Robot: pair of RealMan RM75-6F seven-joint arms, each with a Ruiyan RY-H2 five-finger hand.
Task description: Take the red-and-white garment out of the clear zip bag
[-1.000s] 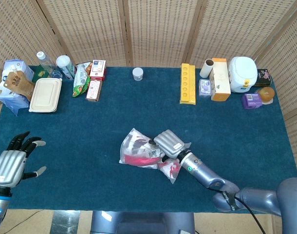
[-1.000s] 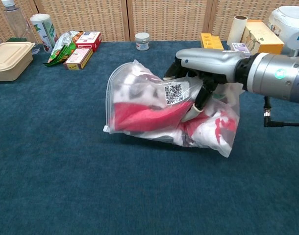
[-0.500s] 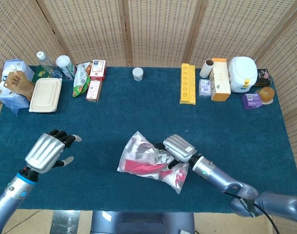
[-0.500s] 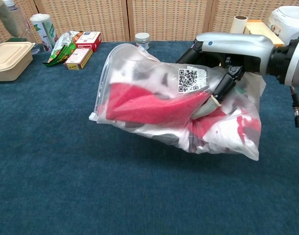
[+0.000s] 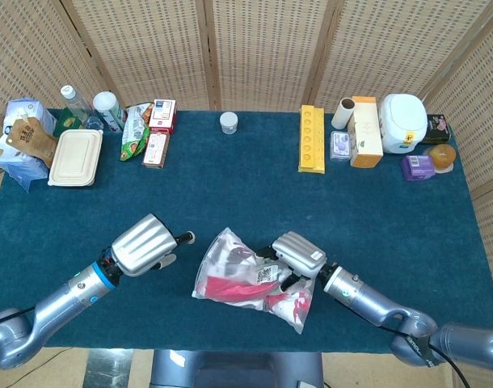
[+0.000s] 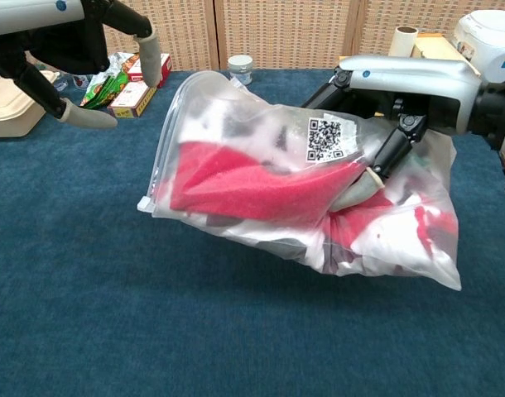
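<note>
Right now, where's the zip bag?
In the head view the zip bag is near the front edge of the table, centre, gripped by the right hand, with the left hand open just to its left.

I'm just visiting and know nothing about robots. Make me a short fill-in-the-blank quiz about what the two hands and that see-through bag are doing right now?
1. The clear plastic zip bag is gripped by the robot's ____ hand.
2. The garment inside the bag is white and ____.
3. The left hand holds ____.
4. The black square code on the bag's white label is a ____ code.

Missing words: right; red; nothing; QR
</note>
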